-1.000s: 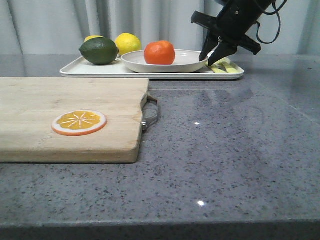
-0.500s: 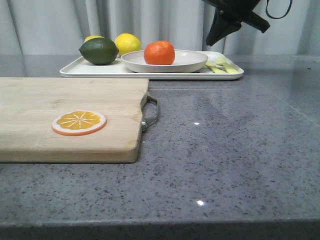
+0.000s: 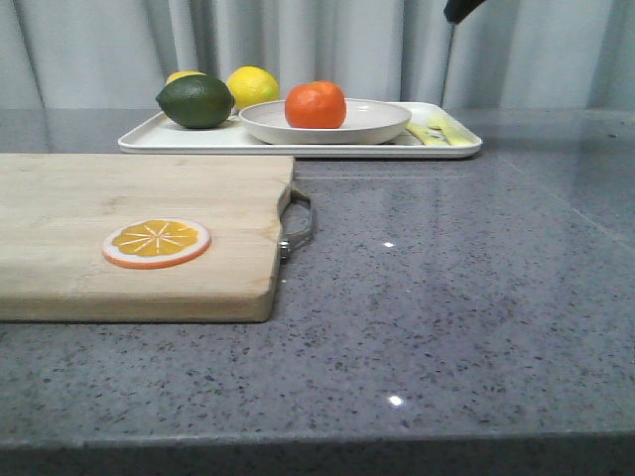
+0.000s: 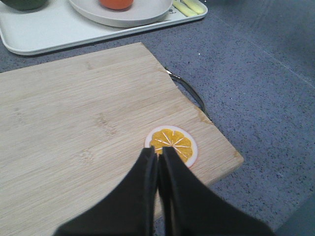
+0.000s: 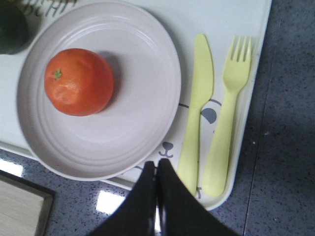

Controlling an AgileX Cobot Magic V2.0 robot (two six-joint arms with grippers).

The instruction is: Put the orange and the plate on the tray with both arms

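1. Countertop (image 3: pixel 466 297): grey speckled stone surface that carries everything below.
2. Wooden cutting board (image 3: pixel 129 228): lies flat on the near left part of the countertop, with a metal handle (image 3: pixel 298 223) on its right end.
3. Tray (image 3: pixel 198 139): white, rectangular, low-rimmed; sits at the far side of the countertop, beyond the board and apart from it.
4. Plate (image 3: pixel 372 124): off-white, round, raised rim; rests on the tray, right of its middle.
5. Left gripper (image 4: pixel 158 158): hangs above the cutting board, its tips over the near edge of the orange slice (image 3: pixel 157 243). The two fingers are pressed together and hold nothing.
6. Right gripper (image 5: pixel 156 169): hangs above the near edge of the tray, just beside the plate rim. The fingers are closed against each other with nothing between them. In the front view only a dark part shows at the top edge.
7. Green fruit (image 3: pixel 195 101): lies on the left part of the tray.
8. Orange (image 3: pixel 316 105): sits inside the plate, off centre, stem dimple up.
9. Lemon (image 3: pixel 254 86): on the tray behind the green fruit; a second yellow fruit (image 3: pixel 185 75) is mostly hidden behind it.
10. Pale yellow knife (image 5: pixel 197 98) and fork (image 5: pixel 227 113): lie side by side on the tray, just beside the plate.
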